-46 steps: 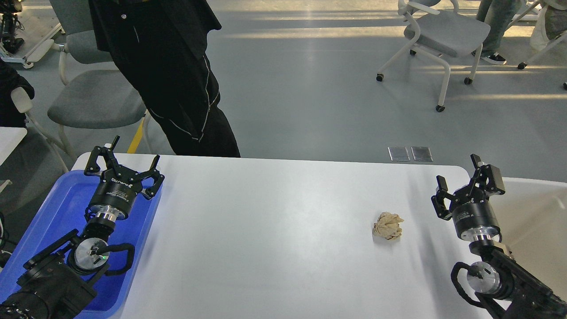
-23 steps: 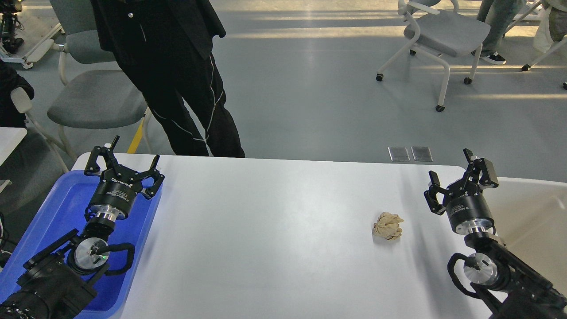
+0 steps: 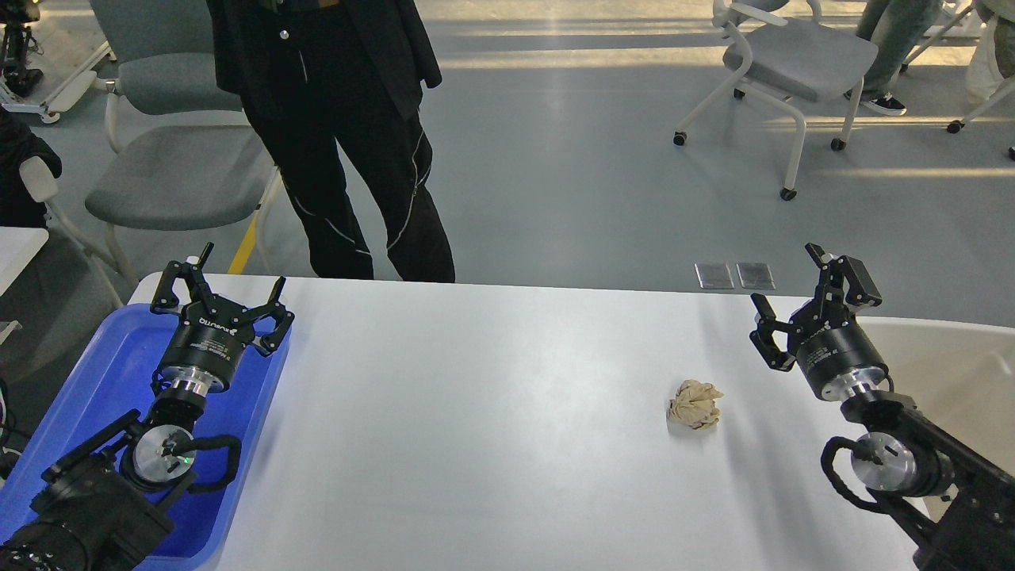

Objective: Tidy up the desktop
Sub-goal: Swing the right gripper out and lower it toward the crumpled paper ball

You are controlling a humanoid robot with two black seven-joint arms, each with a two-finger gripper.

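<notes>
step: right pincer (image 3: 799, 295) spread, empty, raised beside paper wad (image 3: 695, 404) | tip: descend straight over wad, close on its middle, no sliding | wad: right half of worktop (image 3: 492, 412) | left pincer (image 3: 220, 295) spread, empty, over blue tray (image 3: 119, 365) | tray: nothing seen inside | bin (image 3: 951, 357) at right: visible part bare

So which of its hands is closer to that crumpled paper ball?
The right hand, open, just beyond and right of the paper ball. The left hand, open too, is far across the desktop, above the blue tray.
</notes>
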